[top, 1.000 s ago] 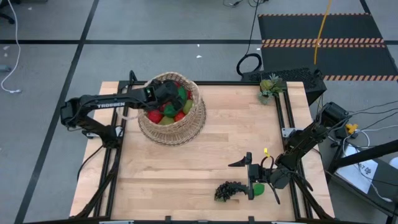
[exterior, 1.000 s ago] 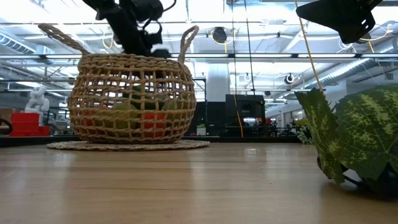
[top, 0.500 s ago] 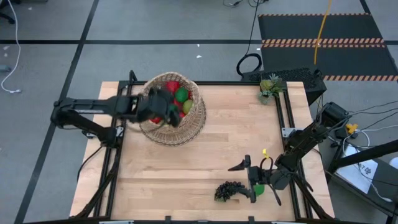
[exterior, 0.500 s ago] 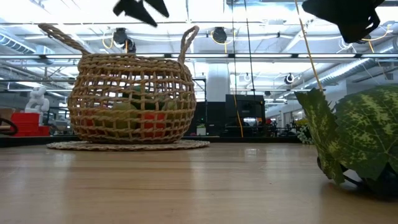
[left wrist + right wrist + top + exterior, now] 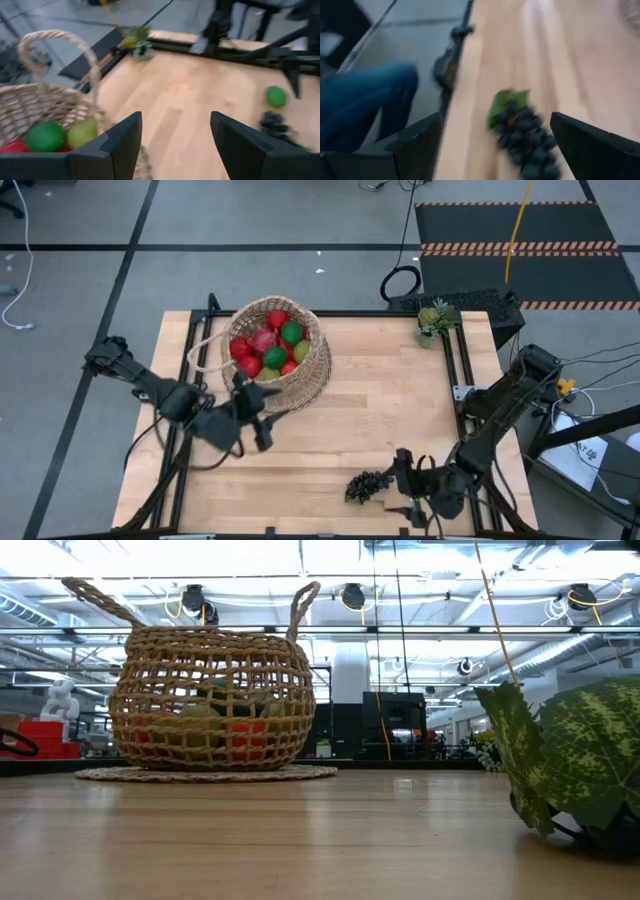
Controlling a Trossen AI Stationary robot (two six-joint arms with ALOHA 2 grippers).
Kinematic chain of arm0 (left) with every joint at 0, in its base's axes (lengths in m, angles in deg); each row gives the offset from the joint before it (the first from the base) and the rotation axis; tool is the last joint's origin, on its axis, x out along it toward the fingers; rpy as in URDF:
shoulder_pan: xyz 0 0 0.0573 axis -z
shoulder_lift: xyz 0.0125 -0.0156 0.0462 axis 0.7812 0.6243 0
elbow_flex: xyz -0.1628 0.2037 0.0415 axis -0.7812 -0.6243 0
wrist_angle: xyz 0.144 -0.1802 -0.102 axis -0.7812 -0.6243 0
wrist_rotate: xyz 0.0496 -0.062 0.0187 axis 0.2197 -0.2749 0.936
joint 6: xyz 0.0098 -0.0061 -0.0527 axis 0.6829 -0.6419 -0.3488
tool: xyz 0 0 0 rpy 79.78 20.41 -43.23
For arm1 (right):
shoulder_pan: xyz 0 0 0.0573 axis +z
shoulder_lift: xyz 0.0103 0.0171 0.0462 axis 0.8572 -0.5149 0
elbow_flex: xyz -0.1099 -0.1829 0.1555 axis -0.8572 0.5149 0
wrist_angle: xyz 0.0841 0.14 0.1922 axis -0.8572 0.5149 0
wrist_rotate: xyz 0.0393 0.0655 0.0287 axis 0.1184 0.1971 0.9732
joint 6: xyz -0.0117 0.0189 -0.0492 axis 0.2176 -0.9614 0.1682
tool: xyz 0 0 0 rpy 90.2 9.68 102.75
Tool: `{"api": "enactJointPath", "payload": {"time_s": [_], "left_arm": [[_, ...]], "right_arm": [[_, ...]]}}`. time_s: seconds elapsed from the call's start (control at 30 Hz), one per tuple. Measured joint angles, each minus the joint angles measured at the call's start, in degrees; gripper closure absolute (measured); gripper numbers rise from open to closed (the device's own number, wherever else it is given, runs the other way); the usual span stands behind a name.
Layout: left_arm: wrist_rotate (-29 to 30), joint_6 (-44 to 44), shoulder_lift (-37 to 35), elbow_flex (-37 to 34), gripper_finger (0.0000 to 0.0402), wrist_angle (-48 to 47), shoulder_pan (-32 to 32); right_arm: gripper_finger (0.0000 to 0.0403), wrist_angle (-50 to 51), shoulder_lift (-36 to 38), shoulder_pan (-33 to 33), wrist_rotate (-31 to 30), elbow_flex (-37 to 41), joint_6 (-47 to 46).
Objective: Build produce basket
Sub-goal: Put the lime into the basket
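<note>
One camera hangs above me and looks straight down on the whole table [image 5: 340,430], taking in both my arms; the basket [image 5: 268,360] lies toward eleven o'clock there, the grapes [image 5: 368,484] toward five. A second sits at tabletop height, facing level across the boards into the room, with the basket [image 5: 210,700] some way off. My left wrist camera looks close past the basket [image 5: 45,100]. My right wrist camera looks close down on the grapes [image 5: 525,135].

Woven wicker basket [image 5: 300,375], rough; smooth pale wood table [image 5: 360,410]; glossy produce [image 5: 270,345].
</note>
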Motion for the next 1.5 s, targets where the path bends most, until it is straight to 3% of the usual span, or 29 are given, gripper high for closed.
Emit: {"api": "enactJointPath", "payload": {"time_s": [0.23,0.5,0.87,1.17,1.5], "left_arm": [[2.7,1.6,3.1,0.0,0.0167,2.4,5.5],[2.6,3.2,3.5,0.0,0.0169,3.8,5.8],[2.5,3.8,3.5,0.0,0.0169,3.7,5.7],[2.5,3.8,3.5,0.0,0.0169,3.7,5.5],[2.5,3.7,3.5,0.0,0.0169,3.7,5.5]], "right_arm": [[0.0047,18.4,0.0,2.2,12.2,-7.1,-5.0],[0.0066,31.4,0.0,2.6,21.7,-6.5,-5.6],[0.0067,30.4,0.0,2.5,24.3,2.7,1.6],[0.0066,20.3,0.0,1.3,24.2,8.6,4.8],[0.0087,18.0,0.0,0.7,24.3,10.8,8.2]]}}
